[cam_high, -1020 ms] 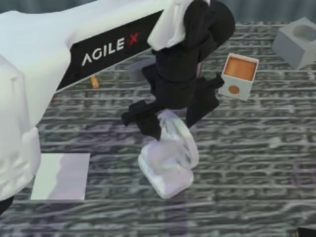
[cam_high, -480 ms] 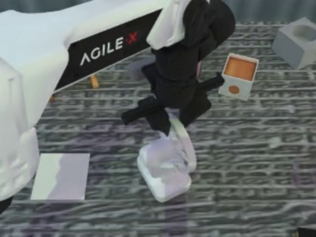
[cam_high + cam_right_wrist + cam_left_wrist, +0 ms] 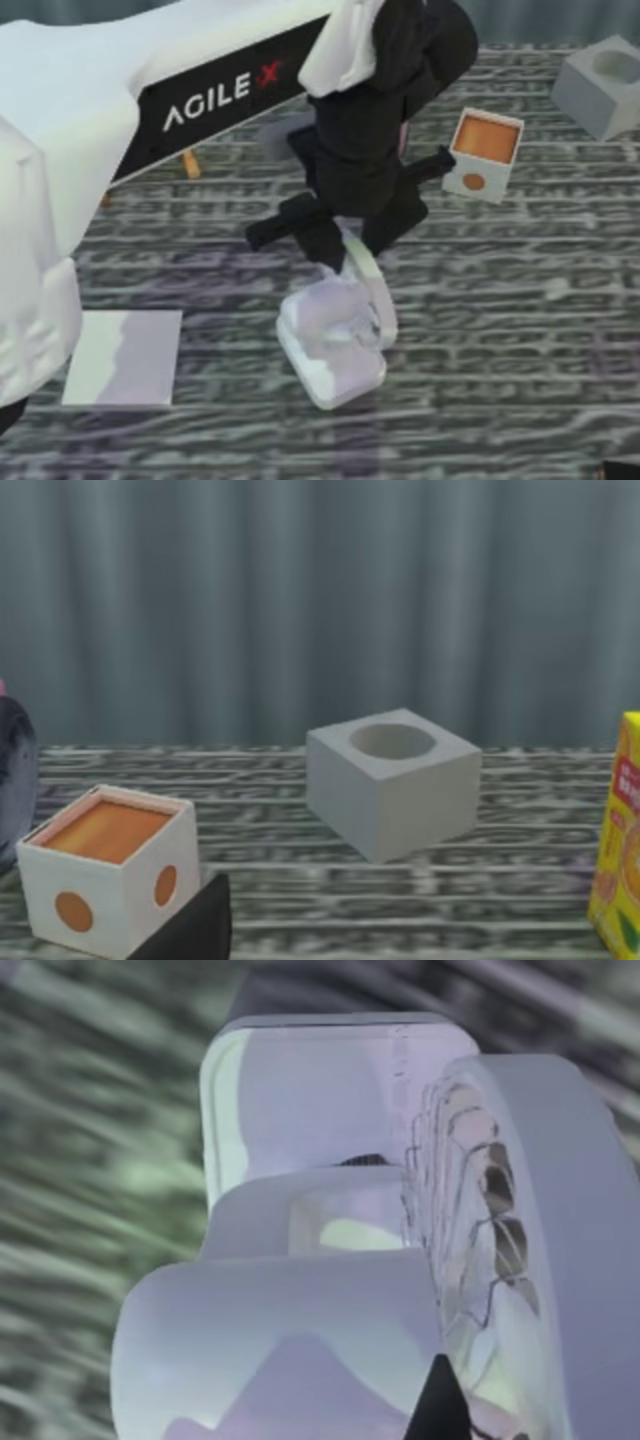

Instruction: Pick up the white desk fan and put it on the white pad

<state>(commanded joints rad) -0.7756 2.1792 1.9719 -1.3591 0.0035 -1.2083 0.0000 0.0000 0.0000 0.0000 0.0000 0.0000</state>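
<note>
The white desk fan (image 3: 332,345) stands near the middle of the table, its ring head up on a blocky base. My left gripper (image 3: 355,250) reaches down from above and is shut on the top of the ring. The left wrist view is filled by the fan (image 3: 330,1220), with one dark fingertip (image 3: 437,1405) against the ring. The white pad (image 3: 125,357) lies flat at the front left, well apart from the fan. My right arm (image 3: 622,470) is parked at the front right corner; one of its fingers (image 3: 195,925) shows, and nothing is held.
A white box with an orange top (image 3: 485,153) stands right of the left arm, and a grey block with a round hollow (image 3: 603,85) sits at the back right. A small orange item (image 3: 190,163) lies under the left arm. A yellow carton (image 3: 620,830) stands at the right.
The left gripper's fingers have drawn together onto the fan's ring. The fan has barely shifted. The right arm has stayed still.
</note>
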